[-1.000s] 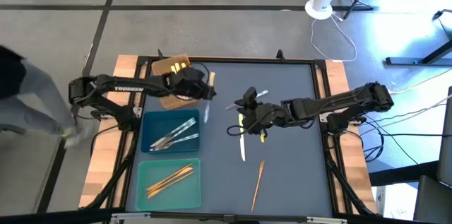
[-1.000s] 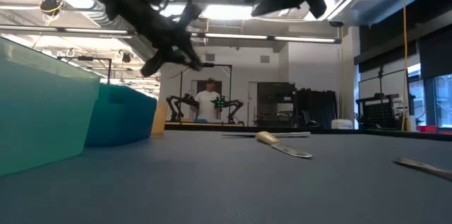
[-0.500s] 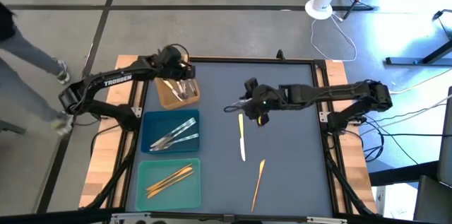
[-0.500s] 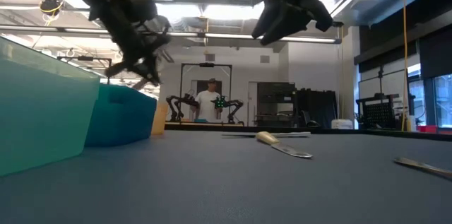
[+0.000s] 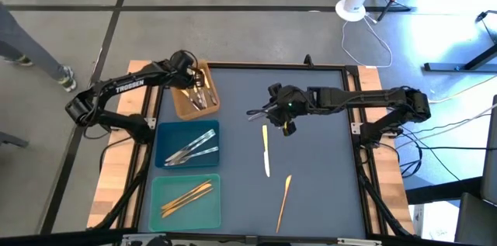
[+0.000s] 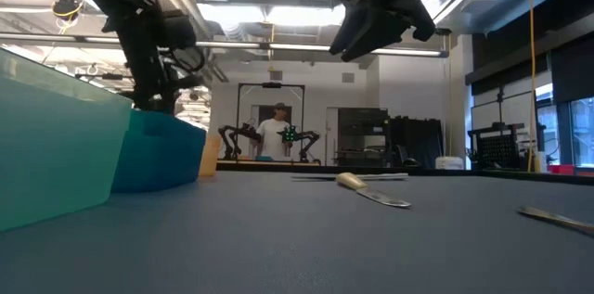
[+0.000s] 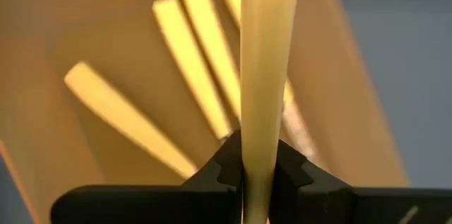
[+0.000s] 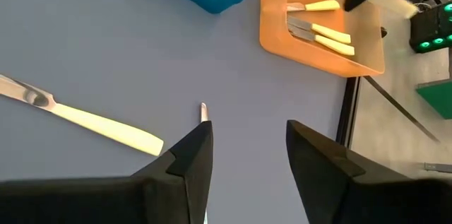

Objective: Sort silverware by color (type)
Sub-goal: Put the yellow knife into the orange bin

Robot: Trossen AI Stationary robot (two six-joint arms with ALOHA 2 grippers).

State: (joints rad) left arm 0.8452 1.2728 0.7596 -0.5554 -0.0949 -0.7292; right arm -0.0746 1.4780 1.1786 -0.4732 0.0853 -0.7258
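Observation:
My left gripper [image 5: 191,77] is over the brown tray [image 5: 183,106] at the table's far left, shut on a yellow-handled utensil [image 7: 263,75]. Several yellow-handled utensils [image 7: 191,75] lie in that tray. My right gripper [image 5: 284,114] is open and empty above the middle of the table, next to a silver-grey utensil [image 5: 258,112] whose tip [image 8: 203,111] shows by one finger. A yellow-handled knife [image 5: 265,150] and an orange-gold utensil [image 5: 284,199] lie flat on the table mat nearer the front. My left gripper pinches the utensil's yellow handle [image 7: 257,155] between its two fingers. The handle runs straight on past the fingertips, along the fingers, above the utensils in the brown tray. Whether its far end touches anything I cannot tell.
A blue tray [image 5: 165,137] with silver-grey utensils and a teal tray [image 5: 159,207] with orange-gold utensils stand in a row in front of the brown tray along the left side. A person's legs [image 5: 31,44] pass beyond the table's far left corner. Bare mat lies at the right.
My left gripper has carried the yellow-handled utensil from above the mat toward the table's far left edge, over the brown tray, and has come down there. My right gripper has moved a little toward the far edge, away from the yellow-handled knife, which stays on the mat.

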